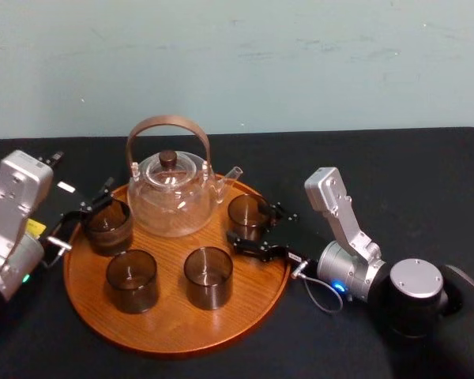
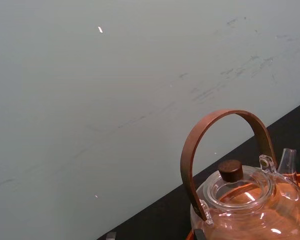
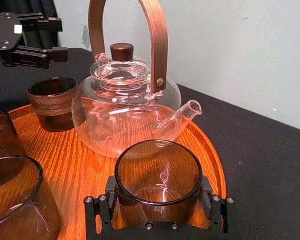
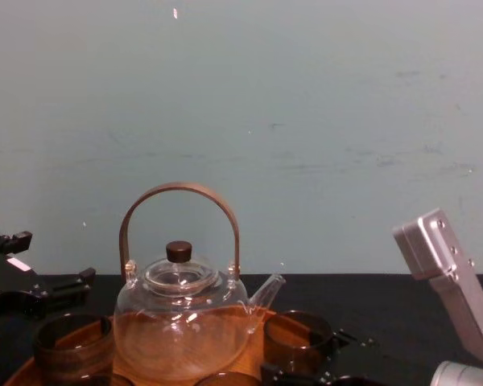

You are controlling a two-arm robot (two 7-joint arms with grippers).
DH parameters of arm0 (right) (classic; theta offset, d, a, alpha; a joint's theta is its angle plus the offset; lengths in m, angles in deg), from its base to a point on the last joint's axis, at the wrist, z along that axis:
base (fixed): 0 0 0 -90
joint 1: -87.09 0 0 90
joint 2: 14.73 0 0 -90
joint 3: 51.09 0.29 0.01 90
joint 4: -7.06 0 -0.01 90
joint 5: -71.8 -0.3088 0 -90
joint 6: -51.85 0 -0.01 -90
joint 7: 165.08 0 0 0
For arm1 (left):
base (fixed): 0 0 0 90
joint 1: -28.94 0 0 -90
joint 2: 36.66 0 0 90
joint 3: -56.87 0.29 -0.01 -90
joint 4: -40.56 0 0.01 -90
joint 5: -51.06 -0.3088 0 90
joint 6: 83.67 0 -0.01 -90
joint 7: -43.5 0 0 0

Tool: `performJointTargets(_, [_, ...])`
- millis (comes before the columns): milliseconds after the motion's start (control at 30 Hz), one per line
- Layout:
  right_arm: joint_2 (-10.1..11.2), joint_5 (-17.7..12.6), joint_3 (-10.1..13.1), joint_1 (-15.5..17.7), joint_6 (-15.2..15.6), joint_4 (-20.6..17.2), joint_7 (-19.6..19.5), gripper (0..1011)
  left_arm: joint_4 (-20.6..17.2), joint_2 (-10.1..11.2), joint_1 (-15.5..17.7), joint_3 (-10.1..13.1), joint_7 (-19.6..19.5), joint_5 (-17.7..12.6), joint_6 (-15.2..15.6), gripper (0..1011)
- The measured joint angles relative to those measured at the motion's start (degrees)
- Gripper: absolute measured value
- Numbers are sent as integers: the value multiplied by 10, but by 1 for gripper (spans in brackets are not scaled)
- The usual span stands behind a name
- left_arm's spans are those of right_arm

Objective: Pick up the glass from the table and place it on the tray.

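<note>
Placing step, near its end. My right gripper: open jaws surround the smoky round drinking glass, seemingly set down on the round orange-brown wooden tray beside the clear glass teapot spout. Next: retreat over the black tabletop without tipping it. My left gripper hovers, jaws apart, at tray's left edge.
</note>
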Motion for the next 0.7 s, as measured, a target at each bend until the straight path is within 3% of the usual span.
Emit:
performJointTargets(467, [15,-12,15,27,-18,-61,0,1002,0,0,0,0,0,0,0,1002])
performJointTargets(700, [29,-17,21,47,-19,-111,-4,1002,0,0,0,0,0,0,0,1001])
